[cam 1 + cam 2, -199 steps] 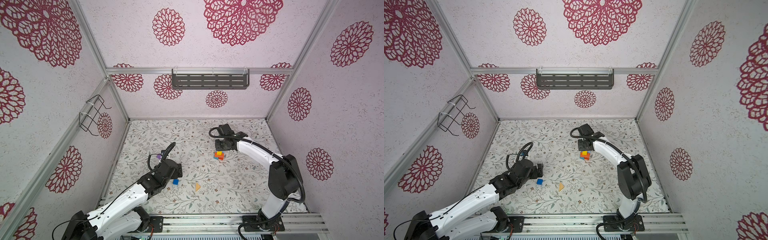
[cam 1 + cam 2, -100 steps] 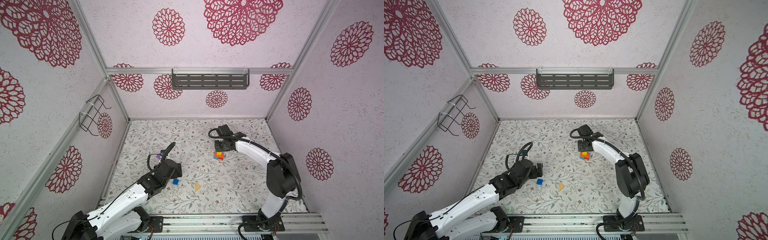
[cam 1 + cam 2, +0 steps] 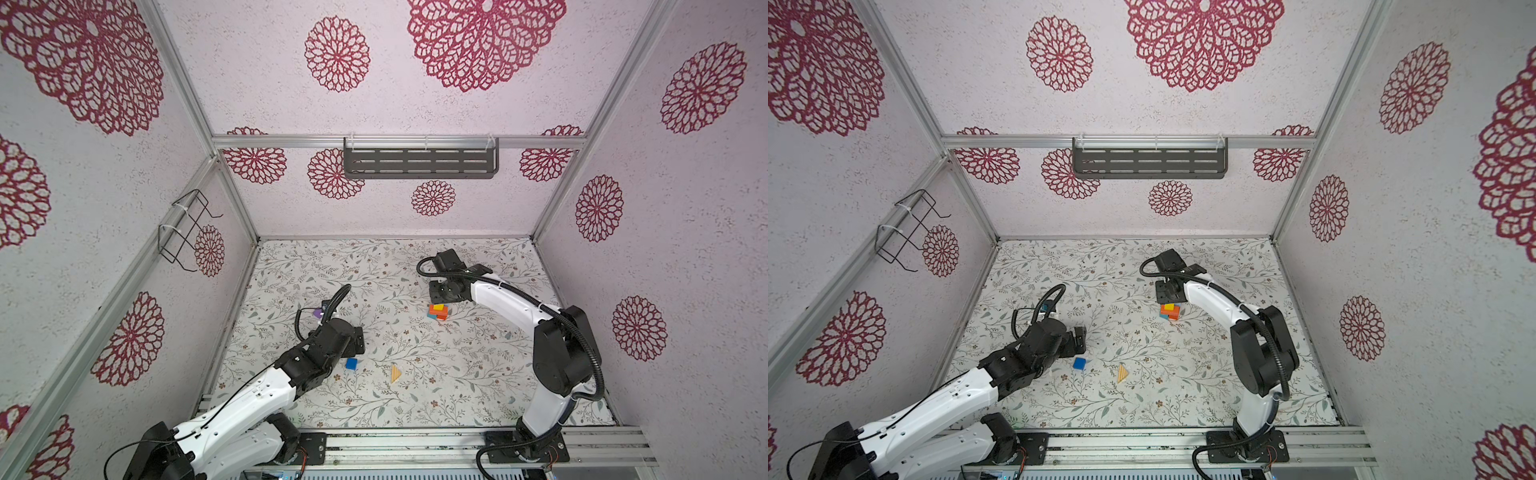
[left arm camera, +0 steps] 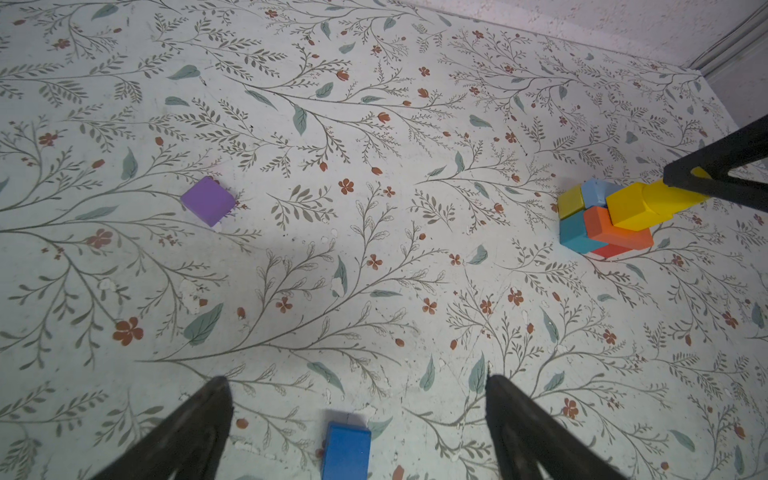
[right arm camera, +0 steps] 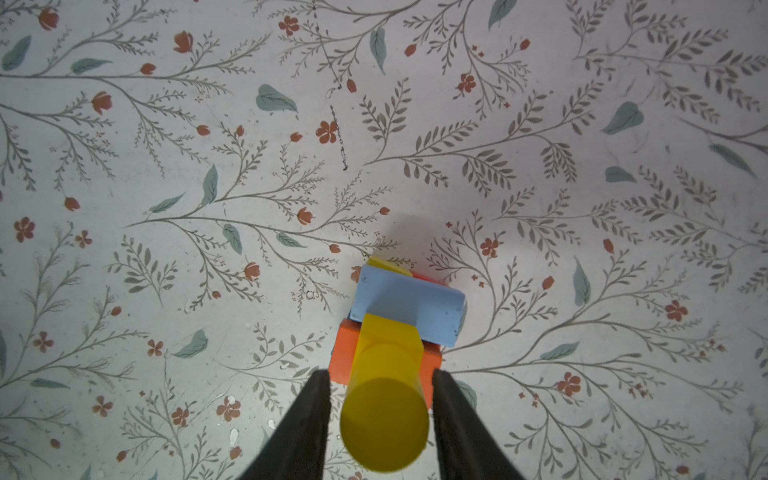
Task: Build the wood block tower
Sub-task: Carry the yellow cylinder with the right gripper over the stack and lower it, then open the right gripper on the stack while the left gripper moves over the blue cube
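Left wrist view: the left tool (image 4: 356,379) stays spread wide and empty just by the blue block (image 4: 347,449), unmoved on the counter (image 4: 374,124). 1 wedge (image 3: 395,372) lies unchanged further right. At the tower (image 5: 407,303), right of centre, the right tool (image 5: 381,374) has loosened, its fingers flanking the top yellow cylinder (image 5: 384,419) with slim gaps.

White arms (image 3: 257,395), black joints (image 3: 561,357), cables (image 3: 596,370)

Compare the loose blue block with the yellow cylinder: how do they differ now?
The blue block is flat-sided and boxy; the yellow cylinder is round. The blue block lies alone on the table; the yellow cylinder stands upright atop the tower. Both are plain-coloured and ungripped.
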`<state>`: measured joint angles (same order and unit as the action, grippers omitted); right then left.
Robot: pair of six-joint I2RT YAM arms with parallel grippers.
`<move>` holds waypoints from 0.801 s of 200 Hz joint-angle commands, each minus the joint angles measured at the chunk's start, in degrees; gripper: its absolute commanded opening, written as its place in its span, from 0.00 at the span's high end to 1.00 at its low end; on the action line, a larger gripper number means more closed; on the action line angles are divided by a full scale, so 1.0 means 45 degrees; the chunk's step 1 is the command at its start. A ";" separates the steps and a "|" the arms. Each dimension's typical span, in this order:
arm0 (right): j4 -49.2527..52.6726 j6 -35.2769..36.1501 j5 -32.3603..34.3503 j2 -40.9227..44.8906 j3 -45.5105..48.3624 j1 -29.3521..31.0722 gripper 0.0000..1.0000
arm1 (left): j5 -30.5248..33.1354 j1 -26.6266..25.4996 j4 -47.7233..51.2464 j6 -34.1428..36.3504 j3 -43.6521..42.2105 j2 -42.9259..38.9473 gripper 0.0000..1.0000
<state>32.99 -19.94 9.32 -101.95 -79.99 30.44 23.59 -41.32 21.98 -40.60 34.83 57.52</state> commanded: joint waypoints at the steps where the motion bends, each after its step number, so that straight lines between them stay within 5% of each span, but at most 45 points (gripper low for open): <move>1: 0.0150 0.0018 0.0331 0.0441 0.0113 0.0014 0.51 | -0.0221 0.0082 0.0492 -0.0134 0.0634 0.0444 0.03; 49: 0.0094 0.0019 0.0350 0.1118 0.0224 0.0021 0.45 | -0.1108 0.0100 0.2061 -0.0191 0.1720 0.0628 0.00; 107: -0.0309 -0.0120 0.0043 0.2764 0.1116 -0.0063 0.43 | -0.2254 0.0120 0.4898 -0.1625 0.2490 0.0881 0.34; 160: -0.0679 -0.0263 -0.0370 0.4215 0.2284 -0.0114 0.41 | -0.2404 -0.0355 0.6147 -0.3508 0.1563 0.1187 0.36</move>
<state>31.00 -20.16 8.56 -86.04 -71.29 30.20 13.61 -41.47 46.13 -50.68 44.34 63.61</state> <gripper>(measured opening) 0.584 0.639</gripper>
